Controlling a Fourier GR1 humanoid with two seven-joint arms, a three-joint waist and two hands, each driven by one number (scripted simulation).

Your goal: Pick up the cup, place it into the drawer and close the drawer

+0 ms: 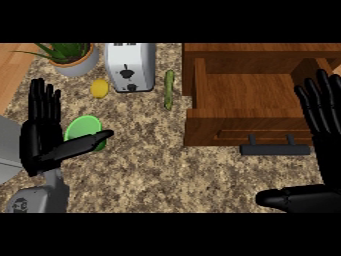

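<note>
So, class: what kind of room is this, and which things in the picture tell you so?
Most likely a kitchen: a speckled stone counter carries a toaster, a lemon and a green cup, with an open wooden drawer beside them.

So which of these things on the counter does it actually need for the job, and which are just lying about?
Needed:
round green cup
open wooden drawer with black handle
black left hand
black right hand

Lying about:
silver toaster
yellow lemon
long green vegetable
potted plant
</note>
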